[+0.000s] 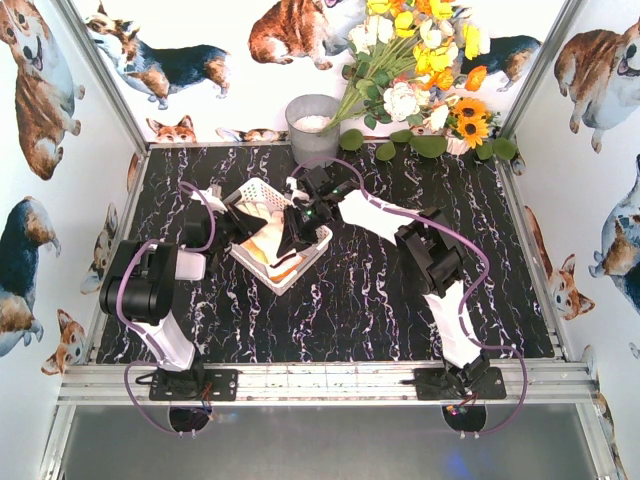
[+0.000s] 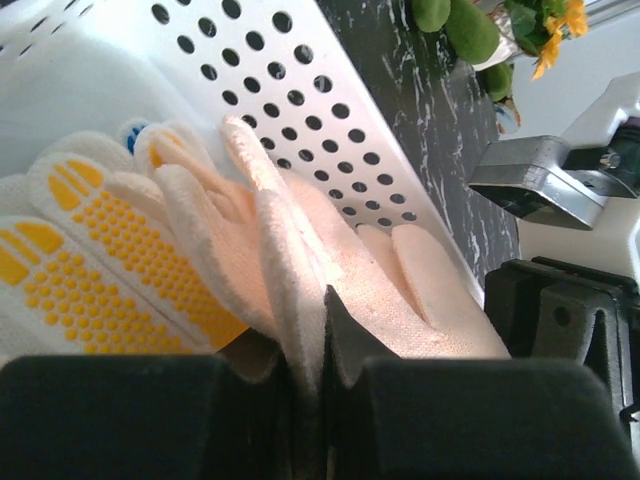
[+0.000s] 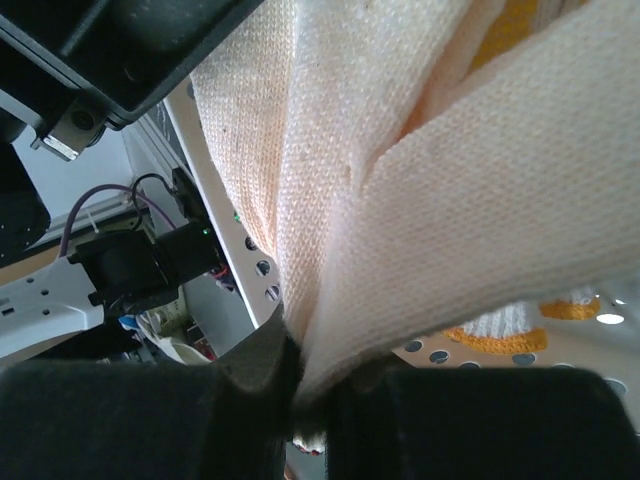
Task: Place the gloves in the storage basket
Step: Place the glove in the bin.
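Top view: the storage basket [image 1: 262,190] lies left of centre on the black marbled bench [image 1: 400,310], turned at an angle. Both arms converge over it, the left pincer [image 1: 240,222] at its left side and the right pincer [image 1: 297,235] near its middle. A grey bucket [image 1: 312,125] stands apart at the upper centre.

Left wrist view: the left pincer [image 2: 322,350] is closed tight on an upstanding fold of the peach-tan glove [image 2: 380,290], with only cloth between its jaws. This glove lies inside the basket against the perforated wall [image 2: 300,90], and a yellow-dotted glove [image 2: 110,250] lies beneath it at the left of the frame.

Right wrist view: the right pincer [image 3: 300,385] is likewise shut on a pinch of the peach-tan glove [image 3: 450,200], which fills the upper right of the frame.

Step in hand, as judged: depositing the peach-tan glove, held by both pincers above gloves that already lie in the basket. No glove is seen on the bench outside it, so the task appears nearly complete.

The next move calls for the left pincer alone to part its jaws and grip again, while the right keeps hold.
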